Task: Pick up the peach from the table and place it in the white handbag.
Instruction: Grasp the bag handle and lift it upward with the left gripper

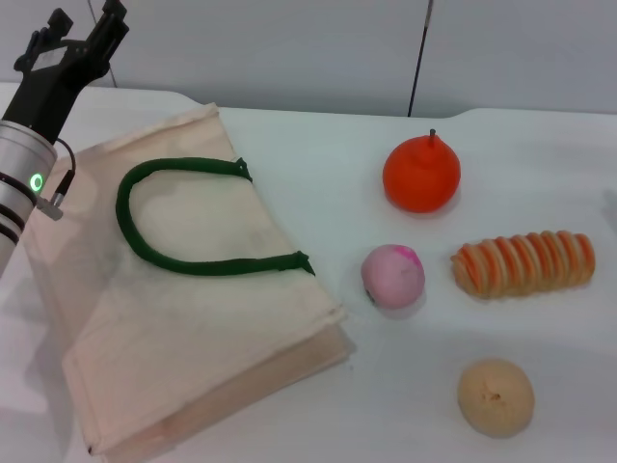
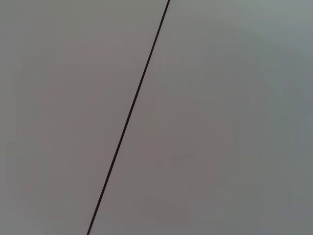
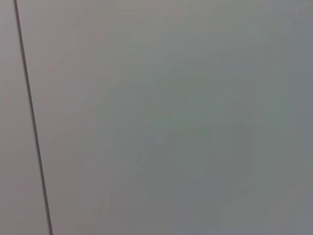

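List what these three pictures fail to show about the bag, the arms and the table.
- White handbag: lies flat, so the head view hides its opening and inside; the frame's bottom edge cuts off its near corner.
- Left tool: raised at the head view's top-left corner; its finger gap is unclear.
- Right tool: in no view.
- Both wrist views: only blank wall and a dark seam; no peach.

The white handbag (image 1: 193, 318) runs off the head view's bottom edge, and the right gripper is out of view.

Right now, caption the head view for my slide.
Peach lies on the table beside the white handbag; left tool raised at the bag's far corner.
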`<state>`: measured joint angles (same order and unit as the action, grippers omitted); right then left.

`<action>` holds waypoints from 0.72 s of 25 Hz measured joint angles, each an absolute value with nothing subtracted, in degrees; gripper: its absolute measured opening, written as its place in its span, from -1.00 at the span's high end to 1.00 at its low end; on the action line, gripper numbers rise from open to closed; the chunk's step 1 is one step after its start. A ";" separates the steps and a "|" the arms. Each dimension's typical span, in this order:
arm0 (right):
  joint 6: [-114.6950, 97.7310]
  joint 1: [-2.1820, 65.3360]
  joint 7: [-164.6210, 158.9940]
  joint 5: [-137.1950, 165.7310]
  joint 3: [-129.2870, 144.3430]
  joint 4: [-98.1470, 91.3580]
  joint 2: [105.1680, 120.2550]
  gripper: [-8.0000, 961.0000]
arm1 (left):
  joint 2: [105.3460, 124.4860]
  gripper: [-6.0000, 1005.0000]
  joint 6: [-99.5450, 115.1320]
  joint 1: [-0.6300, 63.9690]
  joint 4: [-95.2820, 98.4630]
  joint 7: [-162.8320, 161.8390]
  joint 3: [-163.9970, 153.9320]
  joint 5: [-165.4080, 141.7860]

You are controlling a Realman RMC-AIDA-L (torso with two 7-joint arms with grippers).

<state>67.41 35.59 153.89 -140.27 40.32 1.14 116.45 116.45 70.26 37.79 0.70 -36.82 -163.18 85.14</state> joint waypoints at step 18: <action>67.29 35.58 153.89 -140.26 40.35 1.14 116.45 -0.87 | 115.86 -0.72 68.53 38.70 -1.21 -42.65 -163.40 78.94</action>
<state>67.29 35.58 153.89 -140.26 40.35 1.14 116.45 115.86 68.53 38.70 -1.21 -42.65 -163.40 78.94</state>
